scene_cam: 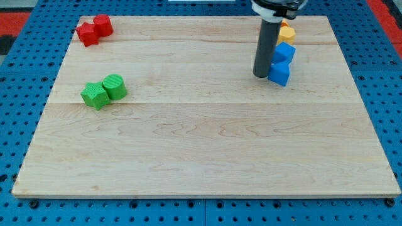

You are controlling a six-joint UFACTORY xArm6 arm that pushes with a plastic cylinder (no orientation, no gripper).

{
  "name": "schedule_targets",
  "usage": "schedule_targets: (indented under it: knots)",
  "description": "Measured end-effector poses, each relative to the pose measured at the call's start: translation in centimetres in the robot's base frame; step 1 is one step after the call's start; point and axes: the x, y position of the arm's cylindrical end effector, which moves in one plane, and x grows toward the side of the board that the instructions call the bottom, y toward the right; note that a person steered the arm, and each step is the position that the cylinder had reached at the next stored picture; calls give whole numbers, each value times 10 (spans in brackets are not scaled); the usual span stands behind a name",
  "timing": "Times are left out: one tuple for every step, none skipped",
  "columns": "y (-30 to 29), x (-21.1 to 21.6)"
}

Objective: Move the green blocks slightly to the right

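- The wooden board [207, 157] fills most of the view and lies on a blue pegboard surface [25, 144]; its middle and lower parts carry no blocks
- My rod [267, 47] comes down from the view's top right; it has no fingers to open or close, only my tip [261, 76], which rests on the board just left of the blue blocks
- Two blue blocks sit just right of my tip: one blue triangular block lower, close beside the rod, and another blue block [284, 52] above it, touching it
- A yellow block [287, 32] shows above the blue pair, partly hidden behind the rod, shape unclear
- The green blocks sit at the view's left, well apart from my tip: a green cylinder [115, 86] and a green star-like block [94, 95] touching it on its lower left
- Two red blocks lie in the top left corner, touching: a red cylinder [102, 25] and a red star-like block [87, 34]
- Bare board lies between my tip and the green pair
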Motion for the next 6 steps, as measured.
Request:
schedule_targets:
  knots:
    - [2,0]
    - [-29,20]
    - [-84,88]
    - [-234,97]
    - [-362,97]
    - [-382,90]
